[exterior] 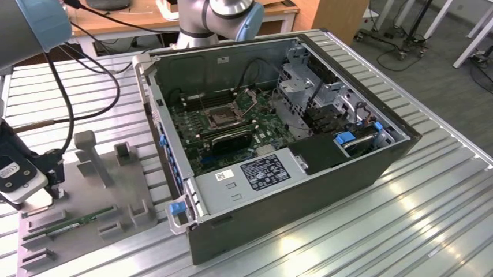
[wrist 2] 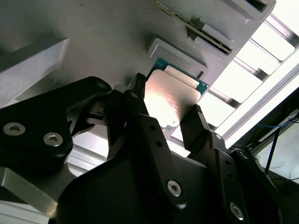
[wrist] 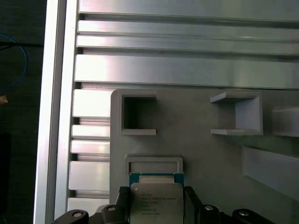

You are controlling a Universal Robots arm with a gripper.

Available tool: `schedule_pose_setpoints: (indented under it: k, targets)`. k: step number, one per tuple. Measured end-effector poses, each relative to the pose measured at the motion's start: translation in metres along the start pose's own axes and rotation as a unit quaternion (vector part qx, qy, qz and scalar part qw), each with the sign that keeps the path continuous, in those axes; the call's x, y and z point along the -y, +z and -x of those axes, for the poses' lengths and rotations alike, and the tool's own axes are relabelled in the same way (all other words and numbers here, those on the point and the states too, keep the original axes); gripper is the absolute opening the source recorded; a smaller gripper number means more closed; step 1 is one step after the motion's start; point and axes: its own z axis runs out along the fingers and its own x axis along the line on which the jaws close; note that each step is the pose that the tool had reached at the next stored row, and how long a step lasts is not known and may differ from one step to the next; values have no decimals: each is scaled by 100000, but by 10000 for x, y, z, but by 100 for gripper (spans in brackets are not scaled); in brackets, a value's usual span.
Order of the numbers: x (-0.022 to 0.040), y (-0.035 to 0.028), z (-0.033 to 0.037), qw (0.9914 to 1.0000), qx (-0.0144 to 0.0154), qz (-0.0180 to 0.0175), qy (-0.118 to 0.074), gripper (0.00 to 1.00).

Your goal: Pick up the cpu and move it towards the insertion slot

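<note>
The cpu (wrist: 156,201) is a small square chip with a silver top and a green edge. It lies in a shallow nest on the grey holder plate (wrist: 196,154). My gripper (wrist: 155,193) is down over it, and in both wrist views one black finger stands against each side of the cpu (wrist 2: 168,95), closed on its edges. In the exterior view my gripper (exterior: 37,199) sits at the far left over the holder plate (exterior: 96,190). The insertion slot (exterior: 221,117), a silvery square frame with a dark centre, lies on the green board inside the open computer case, well to the exterior view's right of the gripper.
The open computer case (exterior: 308,190) fills the middle of the ribbed metal table (exterior: 431,219). The holder plate carries upright grey posts (exterior: 86,153) and a long green memory stick (exterior: 77,222). Black cables (exterior: 69,98) hang beside the arm.
</note>
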Motion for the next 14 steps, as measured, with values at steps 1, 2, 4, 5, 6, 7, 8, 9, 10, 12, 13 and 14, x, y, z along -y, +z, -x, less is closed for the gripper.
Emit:
schedule_pose_setpoints:
  k: [1,2,4,5,6,7,8,9,10,12,13,14]
  targets:
    - [0,-3,0,100000,8,2,-1,55]
    - [0,-4,0,100000,14,7,0,55]
    - [0,-8,0,100000,-1,-4,1,55]
    - [0,-8,0,100000,-1,-3,0,55]
    - [0,-9,0,100000,-2,-4,0,55]
    - [0,-9,0,100000,-1,-5,1,55]
    - [0,-9,0,100000,-2,-4,-2,55]
    - [0,-9,0,100000,-4,-5,0,55]
    - [0,-9,0,100000,-3,-5,0,55]
    - [0,-9,0,100000,-2,-4,1,55]
    - [0,-9,0,100000,-2,-4,1,55]
    - [0,-10,0,100000,-2,-5,0,55]
